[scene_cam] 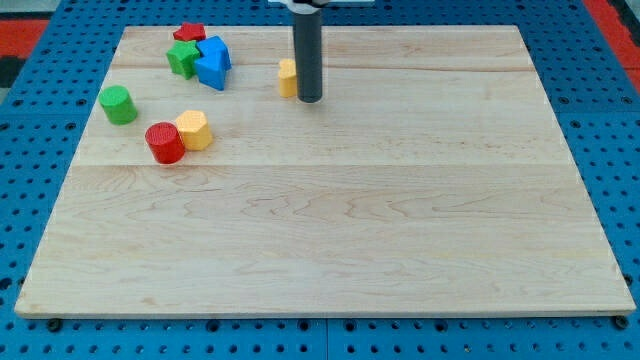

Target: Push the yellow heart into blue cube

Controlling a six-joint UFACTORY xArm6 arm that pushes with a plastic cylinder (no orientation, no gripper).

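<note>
In the camera view, my tip point(309, 99) rests on the wooden board point(330, 230), near its top edge. There are no jaws to open or close: it is a bare rod and grips nothing. Touching or nearly touching it on the view's left is a yellow block point(288, 77), half hidden behind the rod; I take it for the yellow heart, though its shape cannot be made out.

Further to the tip's left lies the blue block point(213, 63), in a cluster with a green block point(183, 58) and a red block point(188, 33). Further left and lower are a green cylinder point(118, 104), a red cylinder point(165, 143) and a second yellow block point(194, 130).

The heart looks small, rigid and light, and should slide easily on smooth wood. It can only be pushed: press squarely against its right-hand face, since an off-centre push would probably spin it away.
</note>
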